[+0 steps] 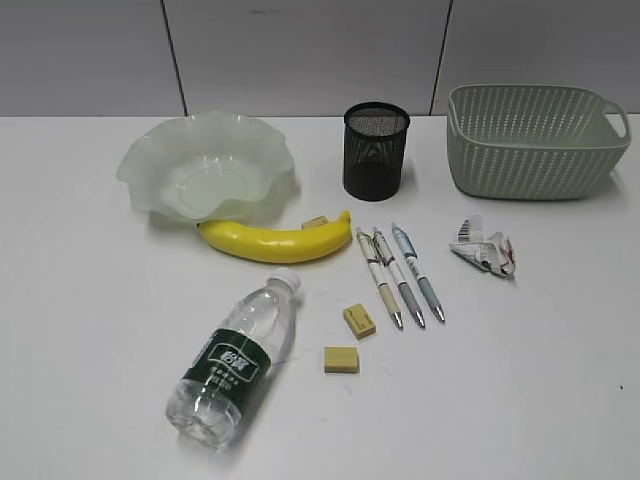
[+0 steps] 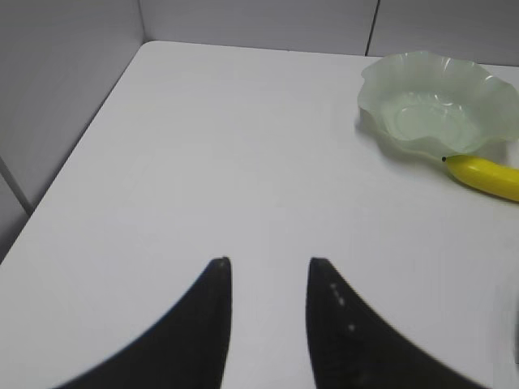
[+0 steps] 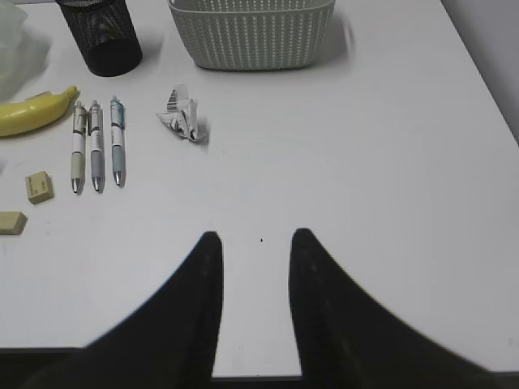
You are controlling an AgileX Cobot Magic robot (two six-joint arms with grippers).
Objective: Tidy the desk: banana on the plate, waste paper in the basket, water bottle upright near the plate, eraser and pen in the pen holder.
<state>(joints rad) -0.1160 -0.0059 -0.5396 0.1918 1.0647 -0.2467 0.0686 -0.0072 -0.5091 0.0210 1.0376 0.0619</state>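
On the white desk [image 1: 90, 320] a yellow banana [image 1: 275, 241] lies just in front of the pale-green ruffled plate [image 1: 206, 165]. The water bottle [image 1: 236, 357] lies on its side at the front left. Three pens [image 1: 400, 274] lie side by side below the black mesh pen holder [image 1: 376, 150]. Two yellowish erasers [image 1: 359, 320] [image 1: 341, 359] rest near the bottle, and a third eraser [image 1: 315, 222] sits behind the banana. The waste paper [image 1: 483, 247] lies before the grey-green basket [image 1: 535, 140]. My left gripper [image 2: 268, 263] and right gripper [image 3: 255, 235] are open over bare desk, holding nothing. Neither arm shows in the exterior view.
In the left wrist view the plate [image 2: 438, 101] and banana tip [image 2: 482, 174] lie far right, with the desk's left edge and a grey wall close by. The right wrist view shows the pens [image 3: 97, 146], waste paper [image 3: 182, 116], basket [image 3: 251, 32] and pen holder [image 3: 97, 32] ahead.
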